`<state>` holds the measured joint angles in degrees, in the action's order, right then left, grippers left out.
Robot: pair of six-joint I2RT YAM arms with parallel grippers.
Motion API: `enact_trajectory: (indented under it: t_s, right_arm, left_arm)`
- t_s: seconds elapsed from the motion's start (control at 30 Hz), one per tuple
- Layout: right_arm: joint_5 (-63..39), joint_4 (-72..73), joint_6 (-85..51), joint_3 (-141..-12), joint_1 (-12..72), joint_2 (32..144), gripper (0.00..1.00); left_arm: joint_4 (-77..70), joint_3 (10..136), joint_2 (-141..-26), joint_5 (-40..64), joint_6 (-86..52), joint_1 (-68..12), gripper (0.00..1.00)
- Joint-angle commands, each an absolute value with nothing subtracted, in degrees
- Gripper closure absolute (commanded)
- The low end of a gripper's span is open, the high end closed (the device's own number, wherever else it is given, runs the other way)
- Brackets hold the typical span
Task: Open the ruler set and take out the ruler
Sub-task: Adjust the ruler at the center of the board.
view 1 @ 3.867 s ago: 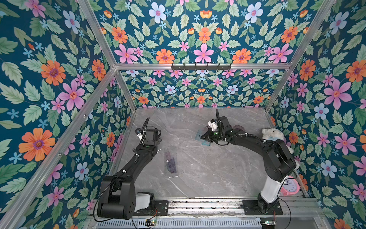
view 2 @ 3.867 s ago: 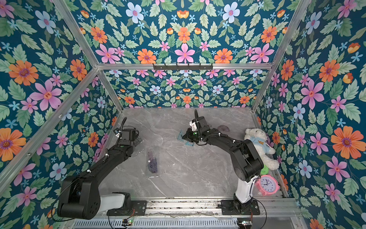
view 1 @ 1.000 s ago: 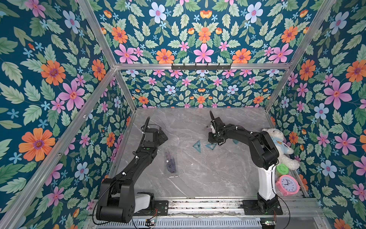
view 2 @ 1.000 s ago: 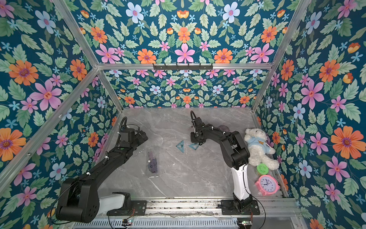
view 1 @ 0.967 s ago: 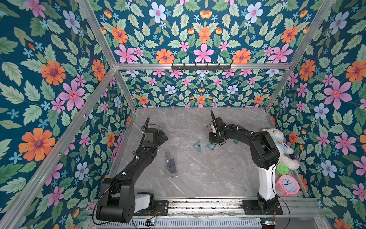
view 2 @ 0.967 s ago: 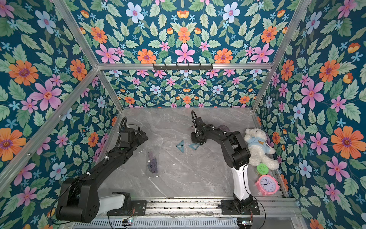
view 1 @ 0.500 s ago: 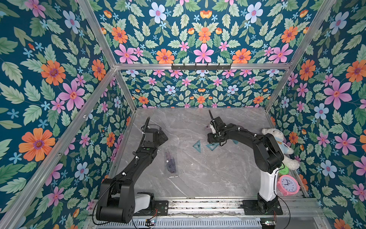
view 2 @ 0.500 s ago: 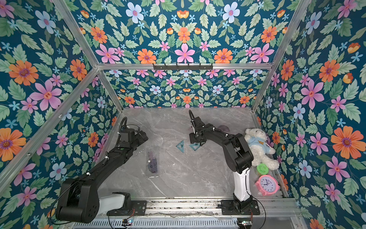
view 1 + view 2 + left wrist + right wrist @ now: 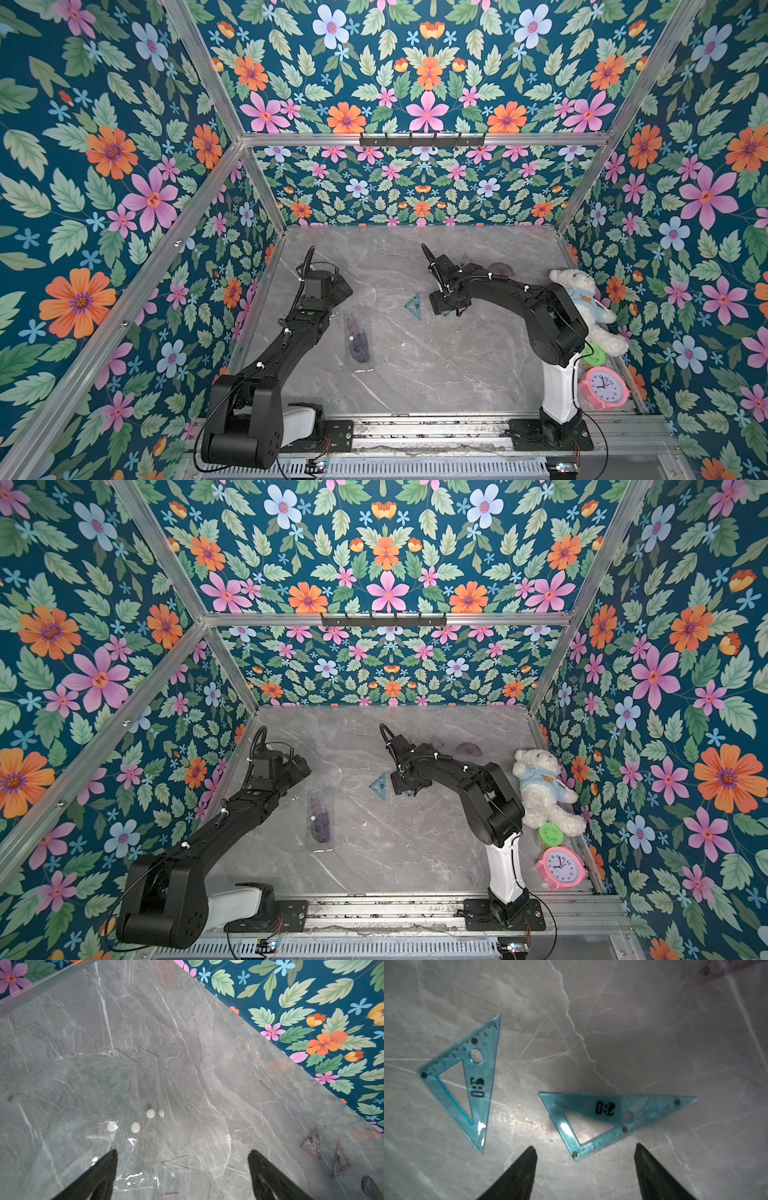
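A clear pouch (image 9: 360, 338) lies flat left of mid-table, with purple pieces showing inside. Two teal triangles (image 9: 612, 1105) lie loose and apart on the table (image 9: 415, 374), at the pouch's 2 o'clock. The right tool (image 9: 585, 1146) hangs spread over one, gripping nothing. The left tool (image 9: 182, 1150) — spread wide — hovers over clear plastic (image 9: 133, 1178) at 10 o'clock. There is bare table toward 6 o'clock, and a bear (image 9: 582, 299) crowds the 3 o'clock edge.
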<state>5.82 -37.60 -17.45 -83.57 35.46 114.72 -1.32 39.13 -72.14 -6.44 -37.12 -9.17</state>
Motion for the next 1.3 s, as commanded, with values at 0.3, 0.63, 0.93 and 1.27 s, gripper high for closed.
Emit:
enact_trajectory:
  t_s: [0.3,0.63,0.93,1.27]
  right_arm:
    - [5.8,-39.2,-25.6,-83.4,35.5,117.0,0.13]
    - [9.4,-39.1,-29.1,-84.2,33.8,119.5,0.2]
    - [10.0,-39.2,-28.3,-83.8,30.5,120.3,0.25]
    - [10.8,-39.0,-25.4,-84.2,28.2,121.0,0.27]
  left_arm:
    - [-1.9,39.8,-71.5,-6.6,-37.2,-9.1,0.01]
    - [-1.2,40.1,-71.0,-6.9,-37.0,-9.1,0.01]
    - [-1.6,40.0,-71.6,-6.9,-37.1,-9.1,0.01]
    - [-1.3,40.2,-71.6,-7.1,-36.9,-9.1,0.01]
